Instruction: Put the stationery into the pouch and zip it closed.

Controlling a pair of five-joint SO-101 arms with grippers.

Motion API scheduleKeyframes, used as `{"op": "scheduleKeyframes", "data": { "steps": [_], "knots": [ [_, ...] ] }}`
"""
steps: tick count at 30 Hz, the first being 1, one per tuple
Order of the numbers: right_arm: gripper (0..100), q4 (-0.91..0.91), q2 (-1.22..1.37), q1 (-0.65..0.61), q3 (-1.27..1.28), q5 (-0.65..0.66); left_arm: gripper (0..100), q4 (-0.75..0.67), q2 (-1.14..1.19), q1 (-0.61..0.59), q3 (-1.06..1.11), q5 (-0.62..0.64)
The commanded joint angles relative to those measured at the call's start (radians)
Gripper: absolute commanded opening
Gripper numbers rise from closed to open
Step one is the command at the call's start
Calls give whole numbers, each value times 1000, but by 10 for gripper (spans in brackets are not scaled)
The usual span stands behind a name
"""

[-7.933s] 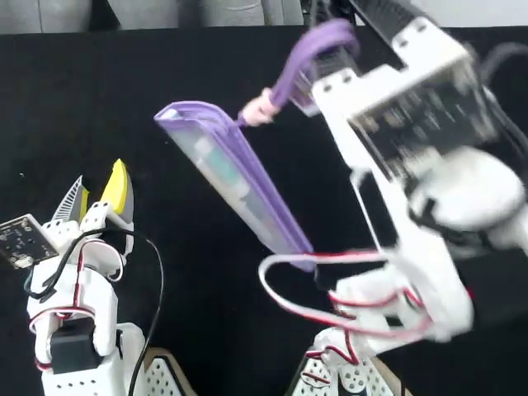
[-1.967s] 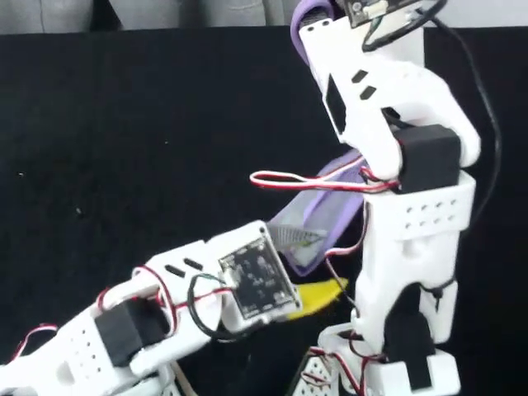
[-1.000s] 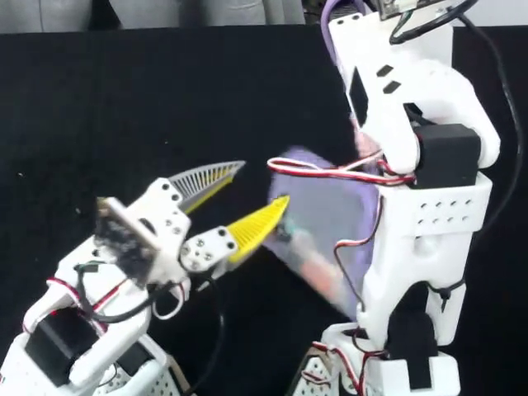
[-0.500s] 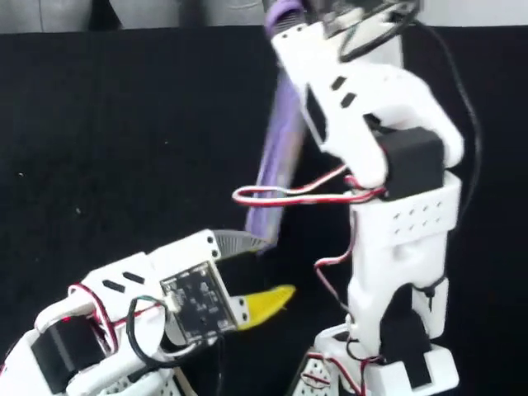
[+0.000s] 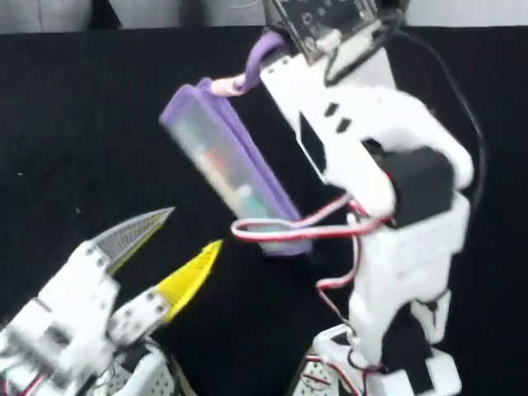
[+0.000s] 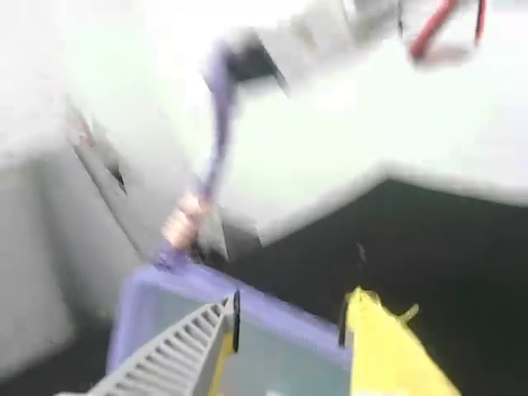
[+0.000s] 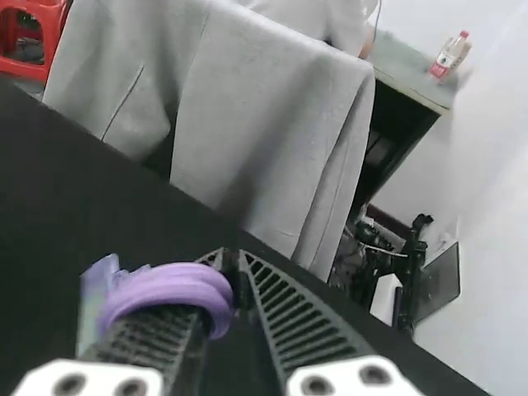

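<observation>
High cam stares down at the black surface (image 5: 91, 115); left wrist cam sits close by the pouch (image 5: 231, 173), right one looks over it roomward. All share the pouch.

Your pouch (image 5: 229, 169) is a long, slim purple case with a clear side panel. It hangs tilted from its strap, the strap end higher in the high view and the far end down by the right arm's cables. Through the panel you can make out the stationery (image 5: 244, 195) as blurred coloured shapes packed lengthwise. The purple strap (image 5: 257, 59) joins one corner through a pink link (image 5: 223, 85), and its loop is pinched in the right claw (image 7: 231, 257).
</observation>
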Motion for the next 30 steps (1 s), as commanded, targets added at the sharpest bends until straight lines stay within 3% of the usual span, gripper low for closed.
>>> {"op": "scheduleKeyframes", "data": {
  "steps": [1, 4, 8, 13, 19, 25, 30],
  "knots": [
    [12, 51, -104, 21, -58, 14, 223, 3, -127, -59, 91, 3],
    [12, 69, -168, 63, -59, 3, 223, -43, -81, -139, 162, 6],
    [12, 121, -206, 60, -42, -29, 223, -226, -112, -257, 335, 20],
    [12, 178, -170, 61, -41, -94, 223, -428, -121, -383, 503, 147],
    [12, 356, -68, 68, -41, -114, 223, -497, -118, -446, 550, 183],
    [12, 399, 64, 255, 70, 18, 223, -499, -118, -444, 564, 187],
    [12, 408, 185, 319, 131, 193, 223, -502, -118, -423, 576, 183]
  ]
}}
